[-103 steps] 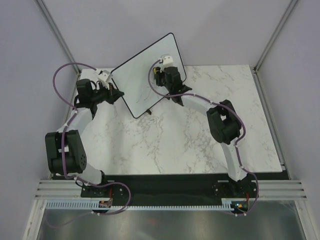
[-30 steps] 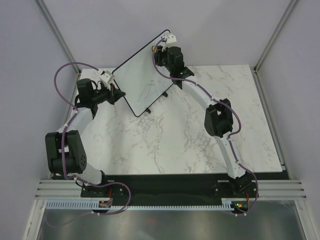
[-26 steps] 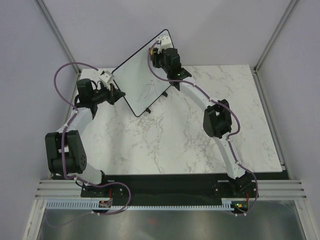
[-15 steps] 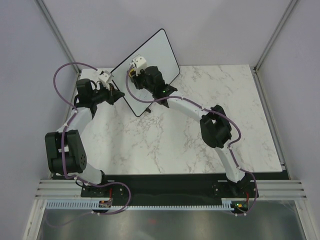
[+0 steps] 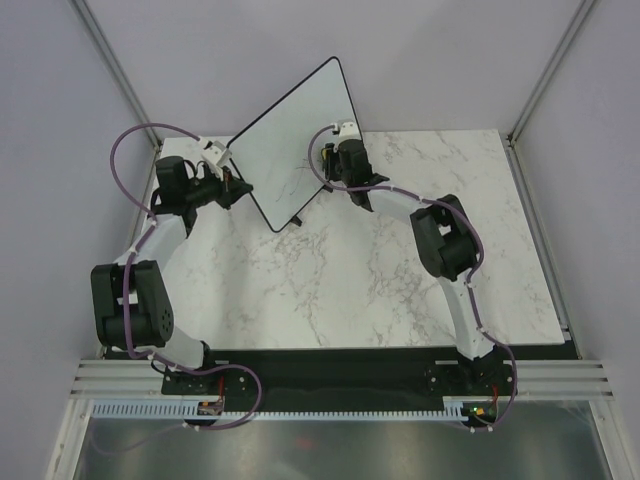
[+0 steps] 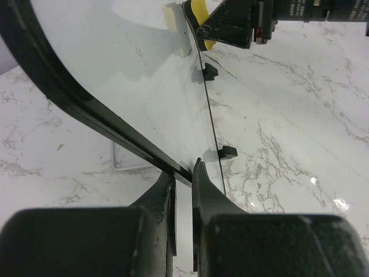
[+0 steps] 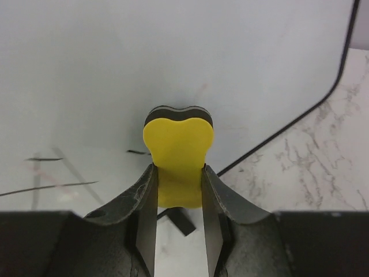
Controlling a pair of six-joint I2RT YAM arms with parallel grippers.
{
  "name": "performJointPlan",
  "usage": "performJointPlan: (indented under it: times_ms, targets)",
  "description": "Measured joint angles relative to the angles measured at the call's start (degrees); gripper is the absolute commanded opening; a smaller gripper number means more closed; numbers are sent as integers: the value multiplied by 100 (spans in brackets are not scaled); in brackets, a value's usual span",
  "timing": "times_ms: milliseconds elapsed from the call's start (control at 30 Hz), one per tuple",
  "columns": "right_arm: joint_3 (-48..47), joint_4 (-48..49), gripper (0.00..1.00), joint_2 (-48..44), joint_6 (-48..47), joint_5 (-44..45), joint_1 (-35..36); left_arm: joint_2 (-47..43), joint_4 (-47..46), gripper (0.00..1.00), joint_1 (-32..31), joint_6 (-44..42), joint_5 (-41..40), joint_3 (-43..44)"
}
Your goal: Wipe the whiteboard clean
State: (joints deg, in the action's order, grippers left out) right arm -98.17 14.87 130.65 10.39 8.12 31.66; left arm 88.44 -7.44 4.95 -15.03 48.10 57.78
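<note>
The whiteboard (image 5: 285, 135) stands tilted at the back left of the table on small black feet (image 6: 229, 152). My left gripper (image 5: 236, 190) is shut on its thin black rim at the lower left edge; the rim passes between the jaws in the left wrist view (image 6: 183, 171). My right gripper (image 5: 333, 160) is shut on a yellow eraser (image 7: 177, 147) with a black pad, and presses the pad against the board (image 7: 173, 52) near its lower right corner. Thin dark pen marks (image 7: 57, 186) remain left of the eraser. The eraser also shows in the left wrist view (image 6: 199, 16).
The marble table (image 5: 380, 270) extends in front and to the right of the board. Grey walls enclose the back and both sides. The board's rounded rim (image 7: 340, 69) lies just right of the eraser.
My right gripper has swept the eraser from the board's left middle across to its lower right part. The left gripper still holds the rim.
</note>
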Motion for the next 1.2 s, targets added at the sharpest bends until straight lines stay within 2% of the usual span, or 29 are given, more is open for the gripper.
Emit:
performJointPlan:
  times_ms: [100, 233, 500, 700, 900, 1200]
  targets:
    - [-256, -109, 0, 304, 55, 111, -192, 0, -13, 2, -9, -50, 39, 0]
    - [-302, -153, 0, 330, -87, 299, -9, 7, 4, 2, 7, -48, 46, 0]
    - [1036, 575, 0, -310, -267, 83, 1029, 26, -42, 2, 24, -48, 44, 7]
    - [1270, 916, 0, -398, -271, -323, 1432, 92, -90, 2, 55, -72, 11, 61]
    - [1064, 892, 0, -376, -2, -358, 1276, 92, -164, 2, 57, -197, -9, 66]
    - [79, 820, 0, 9, 811, -33, 361, 109, -262, 2, 42, -262, -131, 76]
